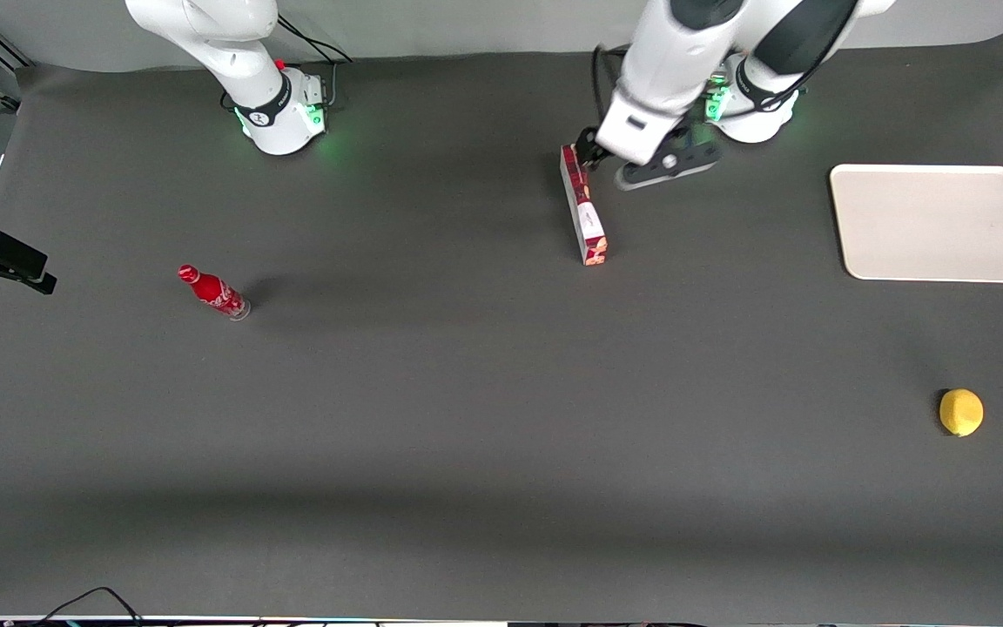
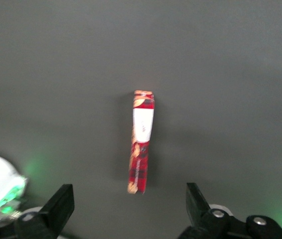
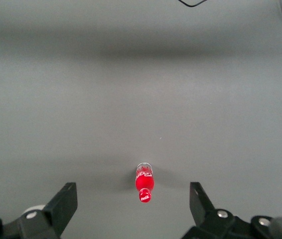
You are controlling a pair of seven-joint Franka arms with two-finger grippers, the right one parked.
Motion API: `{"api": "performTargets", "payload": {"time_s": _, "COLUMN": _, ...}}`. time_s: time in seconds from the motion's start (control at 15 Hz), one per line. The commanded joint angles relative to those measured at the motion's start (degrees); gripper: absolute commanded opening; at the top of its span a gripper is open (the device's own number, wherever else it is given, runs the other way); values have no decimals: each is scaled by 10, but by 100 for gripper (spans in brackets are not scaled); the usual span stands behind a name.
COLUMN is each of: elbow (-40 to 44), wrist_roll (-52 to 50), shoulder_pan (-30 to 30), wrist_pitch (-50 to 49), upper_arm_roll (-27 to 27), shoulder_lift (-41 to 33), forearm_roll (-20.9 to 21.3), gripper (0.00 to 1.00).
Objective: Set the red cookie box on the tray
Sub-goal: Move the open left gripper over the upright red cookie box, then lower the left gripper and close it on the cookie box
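Note:
The red cookie box (image 1: 583, 207) lies flat on the dark table, a long narrow box with a white label patch; the left wrist view shows the red cookie box (image 2: 142, 142) lengthwise. My gripper (image 2: 130, 206) hangs open above the table near the box's end that is farther from the front camera, with nothing between its fingers (image 2: 61, 201). From the front, the gripper (image 1: 590, 152) sits just at that end of the box. The cream tray (image 1: 935, 223) lies flat and bare toward the working arm's end of the table.
A yellow lemon (image 1: 960, 412) rests nearer the front camera than the tray. A small red soda bottle (image 1: 213, 292) lies toward the parked arm's end of the table. Both arm bases stand along the table edge farthest from the front camera.

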Motion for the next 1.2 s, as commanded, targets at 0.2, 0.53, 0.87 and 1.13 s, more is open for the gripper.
{"api": "performTargets", "payload": {"time_s": 0.2, "elbow": -145, "wrist_roll": -10, "shoulder_pan": -28, "wrist_pitch": 206, "upper_arm_roll": -36, "shoulder_lift": 34, "forearm_roll": 2, "gripper": 100}}
{"api": "performTargets", "payload": {"time_s": 0.53, "elbow": -222, "wrist_roll": -9, "shoulder_pan": -40, "wrist_pitch": 334, "upper_arm_roll": -45, "shoulder_lift": 88, "forearm_roll": 22, "gripper": 100}}
{"api": "performTargets", "payload": {"time_s": 0.87, "elbow": -248, "wrist_roll": -30, "shoulder_pan": -61, "wrist_pitch": 381, "upper_arm_roll": -45, "shoulder_lift": 136, "forearm_roll": 49, "gripper": 100}}
{"api": "performTargets", "payload": {"time_s": 1.13, "elbow": -258, "wrist_roll": -43, "shoulder_pan": -84, "wrist_pitch": 398, "upper_arm_roll": -44, "shoulder_lift": 159, "forearm_roll": 50, "gripper": 100}}
